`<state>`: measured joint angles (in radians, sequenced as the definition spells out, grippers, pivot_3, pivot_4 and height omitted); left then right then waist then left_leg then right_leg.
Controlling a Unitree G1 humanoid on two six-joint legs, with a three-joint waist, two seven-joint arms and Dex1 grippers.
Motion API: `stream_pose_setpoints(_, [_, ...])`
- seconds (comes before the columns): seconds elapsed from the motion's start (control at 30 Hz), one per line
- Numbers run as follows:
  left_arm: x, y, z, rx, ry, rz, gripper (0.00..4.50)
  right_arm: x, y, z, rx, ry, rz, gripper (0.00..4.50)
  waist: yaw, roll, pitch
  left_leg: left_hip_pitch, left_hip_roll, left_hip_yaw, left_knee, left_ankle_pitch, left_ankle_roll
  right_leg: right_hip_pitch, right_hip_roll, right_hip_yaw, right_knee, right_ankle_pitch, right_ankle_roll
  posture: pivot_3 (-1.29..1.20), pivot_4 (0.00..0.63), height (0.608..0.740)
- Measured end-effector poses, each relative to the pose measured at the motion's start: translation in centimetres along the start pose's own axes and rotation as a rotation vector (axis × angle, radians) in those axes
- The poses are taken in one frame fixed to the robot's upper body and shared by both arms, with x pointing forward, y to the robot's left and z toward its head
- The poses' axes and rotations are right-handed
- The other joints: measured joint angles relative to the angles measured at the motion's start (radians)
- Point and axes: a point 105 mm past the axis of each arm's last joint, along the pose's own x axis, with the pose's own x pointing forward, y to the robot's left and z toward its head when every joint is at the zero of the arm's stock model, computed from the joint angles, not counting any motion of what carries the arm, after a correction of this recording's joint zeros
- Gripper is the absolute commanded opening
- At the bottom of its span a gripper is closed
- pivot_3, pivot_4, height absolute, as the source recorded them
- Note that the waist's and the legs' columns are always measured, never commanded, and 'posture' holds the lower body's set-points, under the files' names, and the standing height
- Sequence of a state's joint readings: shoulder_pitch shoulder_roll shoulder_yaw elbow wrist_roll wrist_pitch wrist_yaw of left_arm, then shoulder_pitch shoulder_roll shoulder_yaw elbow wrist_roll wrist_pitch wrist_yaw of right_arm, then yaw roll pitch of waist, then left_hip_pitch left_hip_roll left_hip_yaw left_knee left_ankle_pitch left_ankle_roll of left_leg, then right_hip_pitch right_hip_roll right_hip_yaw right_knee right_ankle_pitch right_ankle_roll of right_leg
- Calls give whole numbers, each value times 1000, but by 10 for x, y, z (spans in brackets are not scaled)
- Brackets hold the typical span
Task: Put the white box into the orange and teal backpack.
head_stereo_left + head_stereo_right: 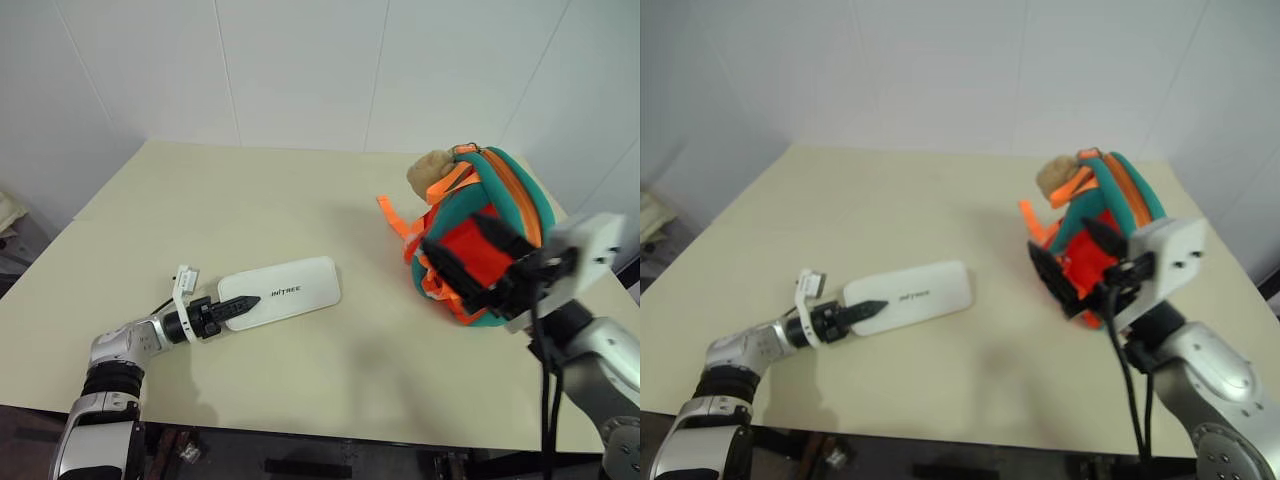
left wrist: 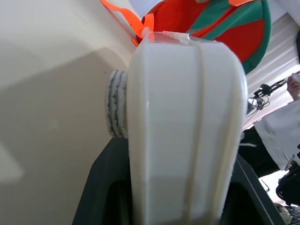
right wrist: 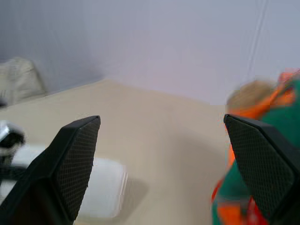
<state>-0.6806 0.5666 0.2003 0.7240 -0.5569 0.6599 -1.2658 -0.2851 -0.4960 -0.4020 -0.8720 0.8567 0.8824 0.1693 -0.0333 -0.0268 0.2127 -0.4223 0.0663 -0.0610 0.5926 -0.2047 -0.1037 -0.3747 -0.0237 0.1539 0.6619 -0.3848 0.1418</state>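
On the table (image 1: 300, 370), our left gripper (image 1: 243, 307) pinches one end of the white box (image 1: 285, 290). Our right gripper (image 3: 164, 164) is spread wide beside the orange and teal backpack (image 1: 500, 190).

table (image 1: 300, 210): cream | on it: white box (image 1: 285, 289), orange and teal backpack (image 1: 490, 215), apparently apart

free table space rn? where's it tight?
Bare patches: the far part of the table between the wall and the white box; the strip between the box and the orange and teal backpack; the near edge in front of the box. Tight: at the backpack, where the open right tool hangs, and the box's near end, gripped by the left tool.
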Motion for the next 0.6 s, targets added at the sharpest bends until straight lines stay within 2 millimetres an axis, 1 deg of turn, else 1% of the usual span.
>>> stream_pose_setpoints(0.1, [-5,-2,-2,10,-5,6,1314,9,-14,-33,36,133,-101,4464,-2,0,0,0,0,0,0,0,0,0,0,0,1,0,0,0,150,740])
stream_pose_setpoints(0.17, [-8,-4,-1,23,0,13,1314,15,-29,-48,47,174,-205,4464,-2,-1,0,0,0,0,0,1,0,-1,0,0,1,0,0,0,150,740])
stream_pose_setpoints(0.23, [-13,-6,2,33,0,26,1314,20,-39,-58,45,199,-272,4464,-4,-1,0,0,0,0,0,1,0,-1,0,0,1,0,0,0,150,740])
stream_pose_setpoints(0.33, [-29,-8,8,57,-13,70,1314,33,-45,-66,65,188,-343,4464,-13,-1,0,0,0,0,-1,1,0,-1,0,0,1,0,0,0,150,740])
stream_pose_setpoints(0.43, [-39,-11,8,64,-29,97,1314,48,-45,-74,124,165,-378,4464,-20,-1,0,0,0,0,-2,1,0,-1,-1,0,1,0,0,0,150,740])
stream_pose_setpoints(0.6, [-45,-16,4,60,-45,121,1314,70,-43,-71,153,98,-404,4464,-24,-1,0,0,0,0,-2,1,0,-2,-1,0,1,0,0,0,150,740])
